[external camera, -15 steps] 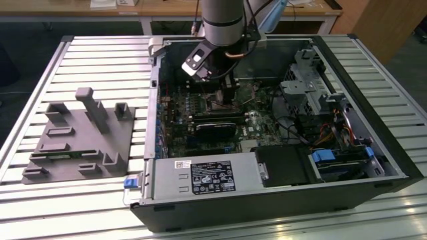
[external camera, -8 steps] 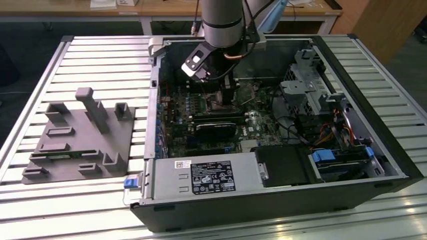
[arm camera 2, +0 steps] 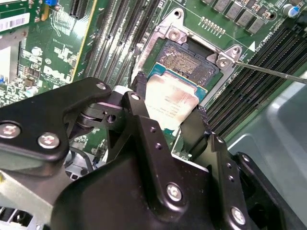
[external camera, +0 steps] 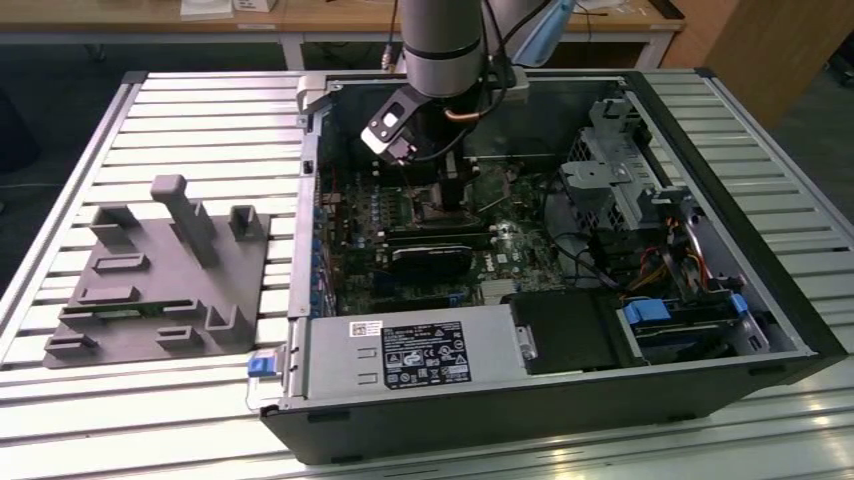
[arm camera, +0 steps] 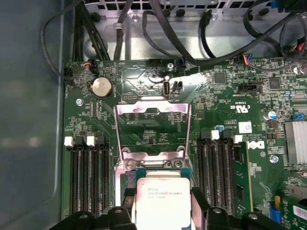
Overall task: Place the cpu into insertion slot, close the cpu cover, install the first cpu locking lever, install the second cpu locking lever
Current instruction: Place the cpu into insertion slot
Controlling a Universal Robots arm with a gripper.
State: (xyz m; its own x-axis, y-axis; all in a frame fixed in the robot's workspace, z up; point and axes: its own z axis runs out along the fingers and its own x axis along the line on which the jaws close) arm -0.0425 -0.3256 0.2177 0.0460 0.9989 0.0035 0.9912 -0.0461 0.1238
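Currently: end effector [arm camera 2: 169,111] clamped on cpu [arm camera 2: 168,98], gripped by two opposite edges. Chip over insertion slot [arm camera 2: 189,64], partly overlapping; contact unclear; slot's dark centre exposed beyond chip's leading edge. Hinged cpu cover [arm camera: 153,108] stands open. Exterior view: slot near 10 o'clock from computer case [external camera: 561,420] centre.

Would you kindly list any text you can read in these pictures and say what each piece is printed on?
cpu: fine print on its metal face, too small to read.
black label on the power supply: white print, too small to read.
circuit board: white "DELL" logo; smaller white markings and a white sticker, too blurred to quote.
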